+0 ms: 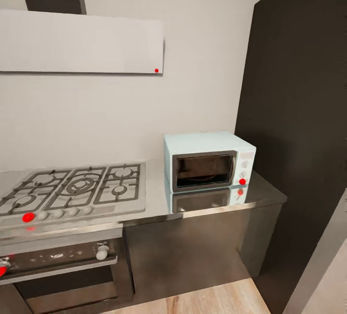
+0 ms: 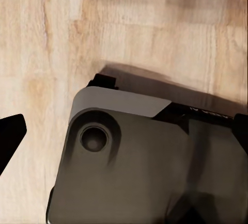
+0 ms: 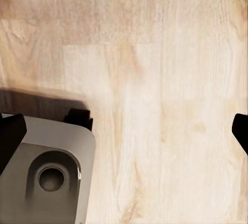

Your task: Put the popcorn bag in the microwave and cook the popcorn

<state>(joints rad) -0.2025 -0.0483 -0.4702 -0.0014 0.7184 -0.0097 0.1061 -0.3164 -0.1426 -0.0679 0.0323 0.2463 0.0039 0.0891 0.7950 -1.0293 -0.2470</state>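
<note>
- On the tabletop point(image 1: 154, 203), the microwave point(image 1: 208, 161) sits door shut, beside the hob point(image 1: 72, 189).
- Right jaws stand open over wooden floor point(image 3: 155, 105); left jaws' state cannot be told.

We see soft, even, slightly blurry renders: the glossy countertop point(image 1: 270, 193) mirrors the microwave point(image 1: 208, 161), and a dark shadow edges the robot base point(image 2: 150, 167) on pale floor point(image 3: 165, 105)

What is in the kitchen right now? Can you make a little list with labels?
room: kitchen
microwave: on the countertop, door shut, red light on
hob: left of the microwave
oven: under the hob
hood: on the wall above the hob
tall dark unit: right of the microwave
floor: pale wood
left hand: fingers apart
right hand: fingers apart
</note>
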